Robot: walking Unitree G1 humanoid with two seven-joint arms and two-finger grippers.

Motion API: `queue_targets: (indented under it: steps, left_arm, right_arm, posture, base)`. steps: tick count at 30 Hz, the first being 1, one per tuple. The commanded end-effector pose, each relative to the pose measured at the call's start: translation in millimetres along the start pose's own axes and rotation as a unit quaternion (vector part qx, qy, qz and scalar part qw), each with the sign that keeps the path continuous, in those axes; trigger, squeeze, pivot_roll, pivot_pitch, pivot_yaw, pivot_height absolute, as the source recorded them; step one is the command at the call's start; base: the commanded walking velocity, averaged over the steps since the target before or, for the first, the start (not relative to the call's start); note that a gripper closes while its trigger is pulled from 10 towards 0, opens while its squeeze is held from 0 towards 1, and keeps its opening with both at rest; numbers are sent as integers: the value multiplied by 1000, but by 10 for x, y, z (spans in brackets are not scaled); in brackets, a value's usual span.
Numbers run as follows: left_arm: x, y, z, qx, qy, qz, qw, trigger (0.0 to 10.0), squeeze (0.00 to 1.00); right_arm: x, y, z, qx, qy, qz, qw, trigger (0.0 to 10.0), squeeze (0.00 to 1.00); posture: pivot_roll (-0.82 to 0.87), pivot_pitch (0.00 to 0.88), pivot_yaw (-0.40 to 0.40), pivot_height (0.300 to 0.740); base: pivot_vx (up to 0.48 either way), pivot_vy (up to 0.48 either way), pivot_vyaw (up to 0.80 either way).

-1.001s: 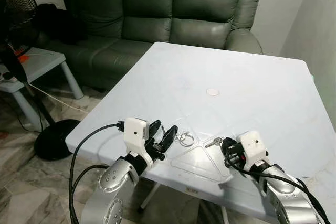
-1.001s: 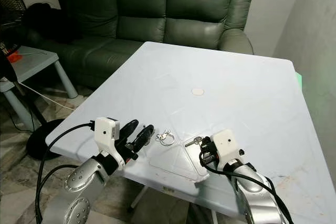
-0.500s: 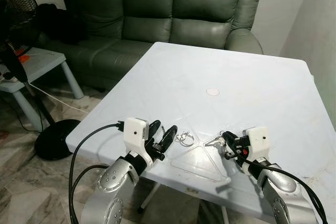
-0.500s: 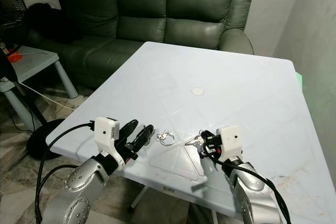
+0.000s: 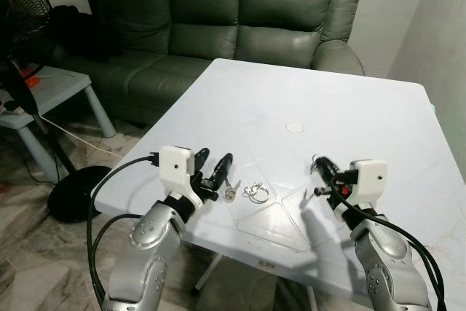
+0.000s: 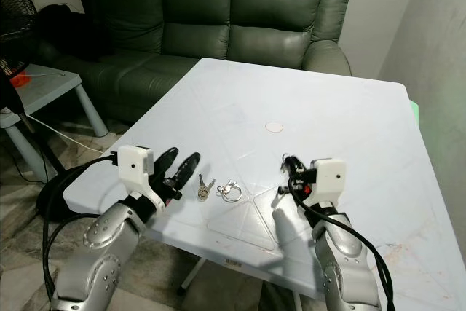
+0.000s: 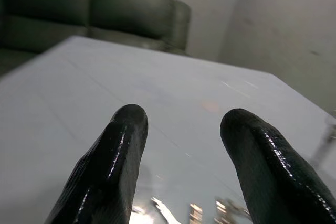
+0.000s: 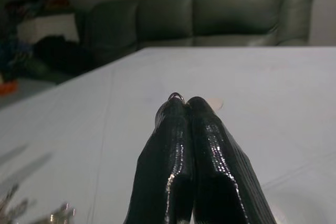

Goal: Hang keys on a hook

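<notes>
- The left gripper (image 5: 214, 167) hovers well above the near left part of the white table (image 5: 349, 121), its two black fingers (image 7: 113, 166) spread well apart with nothing between them.
- Just beside that gripper's fingertips, flat on the table, lie the keys (image 5: 230, 191): a small silver bunch, close to the near edge.
- Next to the keys, on the side away from the left gripper, lies a metal ring (image 5: 255, 193) with a small clip on it (whether it is joined to the keys cannot be made out).
- The right gripper (image 5: 321, 167) is raised above the table on the near right side, held about level, its fingers pressed tight together.
- In the right wrist view a thin loop of wire (image 8: 176, 97) pokes out past the closed fingertips (image 8: 202, 109), so the gripper has hold of something small and metallic. What the piece is exactly is too small to tell.
- A small round disc (image 5: 295, 127) sits near the middle of the table, well apart from both grippers.
- Behind the table stands a dark green sofa (image 5: 240, 12).
- To the left, on the floor, a fan's round black base (image 5: 76, 191) sits beside a small pale side table (image 5: 51, 85).
</notes>
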State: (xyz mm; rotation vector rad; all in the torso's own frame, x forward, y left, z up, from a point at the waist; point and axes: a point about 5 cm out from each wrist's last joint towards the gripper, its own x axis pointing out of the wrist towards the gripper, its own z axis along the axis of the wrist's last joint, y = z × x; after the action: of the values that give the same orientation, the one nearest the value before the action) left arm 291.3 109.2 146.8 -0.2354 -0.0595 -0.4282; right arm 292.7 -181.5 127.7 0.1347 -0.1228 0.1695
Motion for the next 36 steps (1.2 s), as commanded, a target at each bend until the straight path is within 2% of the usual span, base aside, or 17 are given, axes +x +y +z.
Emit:
queue_targets:
  steps: [1, 8, 11, 12, 13, 15, 18, 23, 29, 36]
  left_arm:
    - [-3, 113, 59, 2, -11, 24, 1000, 10000, 0]
    - [-32, 328, 129, 5, -25, 58, 998, 10000, 0]
    - [-32, 402, 184, 2, -38, 66, 997, 10000, 0]
    - [-32, 420, 190, 4, -39, 69, 997, 10000, 0]
    - [-31, 458, 191, 4, -39, 75, 996, 10000, 0]
    - [-30, 483, 187, 2, -38, 79, 996, 10000, 0]
    - [-39, 556, 158, 1, -35, 93, 995, 10000, 0]
    - [-32, 625, 150, 7, -29, 101, 994, 10000, 0]
    - [5, 679, 155, 16, -23, 110, 994, 10000, 0]
    - [53, 662, 166, 20, -26, 106, 994, 10000, 0]
  right_arm:
    - [-3, 21, 124, -6, -33, -10, 999, 0, 0]
    - [-84, 106, 110, -34, -41, -31, 998, 0, 0]
    - [-106, 157, 86, -25, -37, -44, 998, 0, 0]
    - [-107, 172, 77, -30, -33, -43, 998, 941, 0]
    - [-106, 184, 65, -36, -26, -52, 998, 10000, 0]
    - [-104, 183, 58, -39, -22, -60, 997, 10000, 0]
    - [-98, 181, 0, -72, -1, -67, 995, 10000, 0]
    - [-108, 193, -38, -100, 11, -54, 994, 10000, 0]
    - [-87, 157, -31, -102, 12, -71, 992, 10000, 0]
    - [-32, 182, -38, -99, 19, -68, 993, 10000, 0]
  posture:
    - [143, 0, 16, 740]
    - [134, 0, 27, 740]
    - [131, 0, 32, 740]
    - [132, 0, 34, 740]
    - [132, 0, 34, 740]
    - [132, 0, 34, 740]
    - [128, 0, 37, 740]
    - [116, 0, 50, 740]
    - [114, 0, 56, 740]
    - [118, 0, 55, 740]
  base:
    - [0, 0, 0]
    - [0, 0, 0]
    - [0, 0, 0]
    - [0, 0, 0]
    - [0, 0, 0]
    - [0, 0, 0]
    - [0, 0, 0]
    - [0, 0, 0]
    - [0, 0, 0]
    - [0, 0, -216]
